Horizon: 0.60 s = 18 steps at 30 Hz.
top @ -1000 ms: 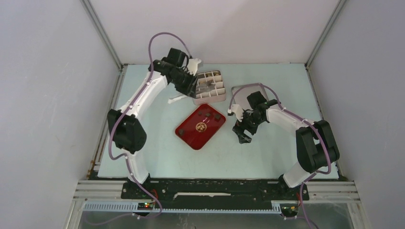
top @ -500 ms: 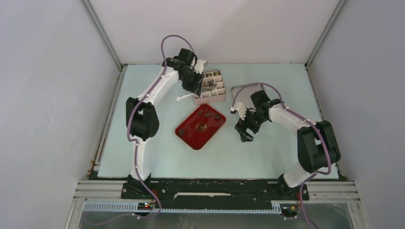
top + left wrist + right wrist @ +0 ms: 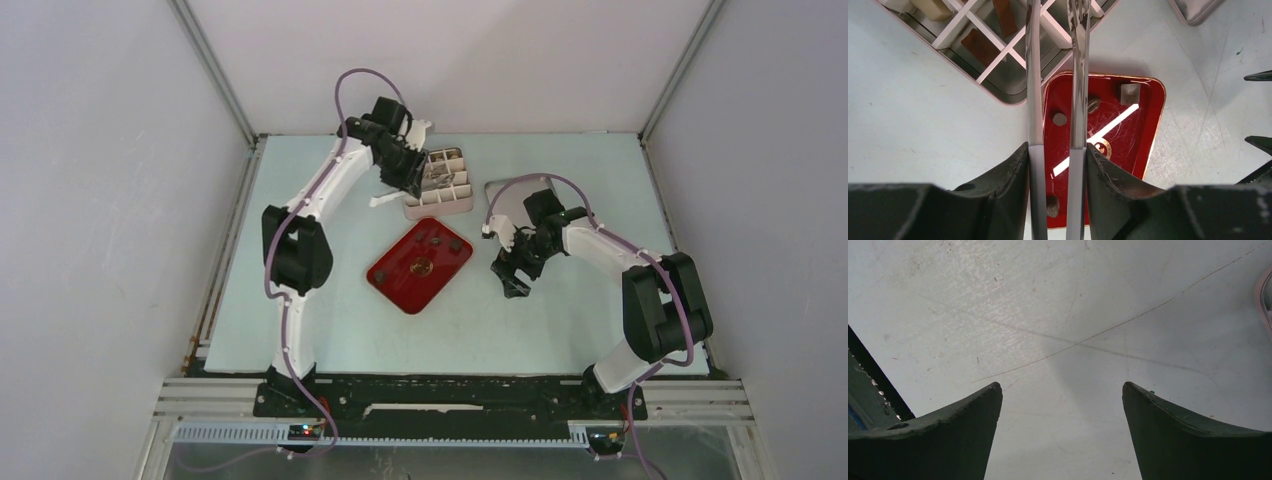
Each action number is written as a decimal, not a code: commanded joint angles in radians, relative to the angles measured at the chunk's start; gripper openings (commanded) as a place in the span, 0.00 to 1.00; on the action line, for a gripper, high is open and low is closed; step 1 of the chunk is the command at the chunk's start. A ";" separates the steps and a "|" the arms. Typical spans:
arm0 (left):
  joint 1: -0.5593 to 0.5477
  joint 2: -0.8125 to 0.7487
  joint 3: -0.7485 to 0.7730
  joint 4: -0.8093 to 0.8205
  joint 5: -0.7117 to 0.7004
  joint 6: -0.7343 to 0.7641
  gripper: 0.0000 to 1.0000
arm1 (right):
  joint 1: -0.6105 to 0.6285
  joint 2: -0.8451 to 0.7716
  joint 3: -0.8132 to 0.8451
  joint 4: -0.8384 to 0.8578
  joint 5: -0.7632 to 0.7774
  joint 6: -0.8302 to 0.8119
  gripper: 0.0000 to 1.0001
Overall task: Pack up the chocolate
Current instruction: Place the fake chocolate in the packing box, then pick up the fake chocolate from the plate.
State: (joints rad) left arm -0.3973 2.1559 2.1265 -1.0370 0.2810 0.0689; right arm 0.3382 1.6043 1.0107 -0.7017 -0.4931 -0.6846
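Note:
My left gripper [image 3: 406, 170] [image 3: 1055, 150] is shut on metal tongs [image 3: 1079, 75]. Their two arms reach over the near corner of the pink divided box [image 3: 440, 185] [image 3: 955, 55], and I see nothing between them. The box holds brown chocolates [image 3: 980, 46] and a cream one [image 3: 930, 7]. The red tray [image 3: 420, 264] [image 3: 1143, 130] below holds several dark chocolates, such as a round piece [image 3: 1059, 119] and a square piece [image 3: 1129, 93], around its gold emblem [image 3: 1103, 147]. My right gripper [image 3: 515, 275] [image 3: 1060, 390] is open and empty over bare table, right of the tray.
The box's lid [image 3: 510, 195] [image 3: 1193, 7] lies on the table right of the box, behind my right gripper. Grey walls close in the table [image 3: 330, 320] on the left, the back and the right.
My left arm swung back and to the right, carrying the tongs up to the box's left side, and is still moving. The right gripper shifted slightly.

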 commanded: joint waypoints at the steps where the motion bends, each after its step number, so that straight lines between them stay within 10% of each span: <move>1: -0.017 -0.184 -0.030 0.035 0.034 0.011 0.43 | -0.002 -0.025 0.037 0.004 -0.017 0.003 0.92; 18: -0.121 -0.550 -0.590 0.122 0.036 0.017 0.47 | -0.010 -0.039 0.037 0.021 0.017 0.016 0.92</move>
State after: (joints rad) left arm -0.4942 1.5826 1.5726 -0.9482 0.3084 0.0875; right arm 0.3313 1.6043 1.0107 -0.7006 -0.4889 -0.6807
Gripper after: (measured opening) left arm 0.471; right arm 0.923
